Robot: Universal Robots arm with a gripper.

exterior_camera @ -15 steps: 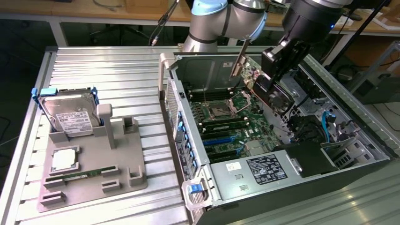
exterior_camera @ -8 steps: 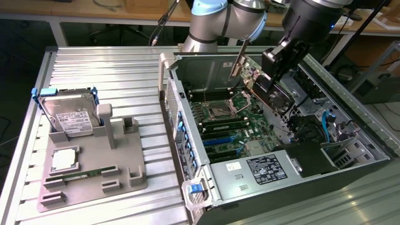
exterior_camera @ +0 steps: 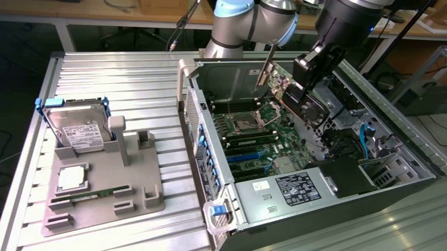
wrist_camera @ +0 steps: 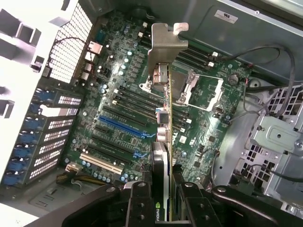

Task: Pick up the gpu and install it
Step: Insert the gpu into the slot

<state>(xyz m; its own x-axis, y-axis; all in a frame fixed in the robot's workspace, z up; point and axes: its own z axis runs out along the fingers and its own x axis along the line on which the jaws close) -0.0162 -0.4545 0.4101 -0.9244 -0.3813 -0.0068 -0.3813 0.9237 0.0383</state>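
The gpu [wrist_camera: 164, 120] hangs edge-on above the motherboard [wrist_camera: 118, 101] of the open computer case [exterior_camera: 401, 180], with its silvery end bracket [wrist_camera: 165, 45] toward the case's plain side wall. My gripper [wrist_camera: 163, 205] is shut on the card's near end, one black finger on each face. In the exterior view the gpu [exterior_camera: 283, 89] is tilted inside the upper part of the case, and the gripper [exterior_camera: 305, 83] holds it from above. A long blue slot [wrist_camera: 120, 125] lies on the board below, to one side of the card, which is apart from the board.
A grey fixture tray [exterior_camera: 104, 172] on the ribbed metal table at the exterior view's left carries a hard drive with blue rails [exterior_camera: 77, 125], a processor [exterior_camera: 72, 178] and a green memory stick [exterior_camera: 91, 194]. A power supply [exterior_camera: 297, 188] and loose cables [wrist_camera: 265, 85] lie inside the case.
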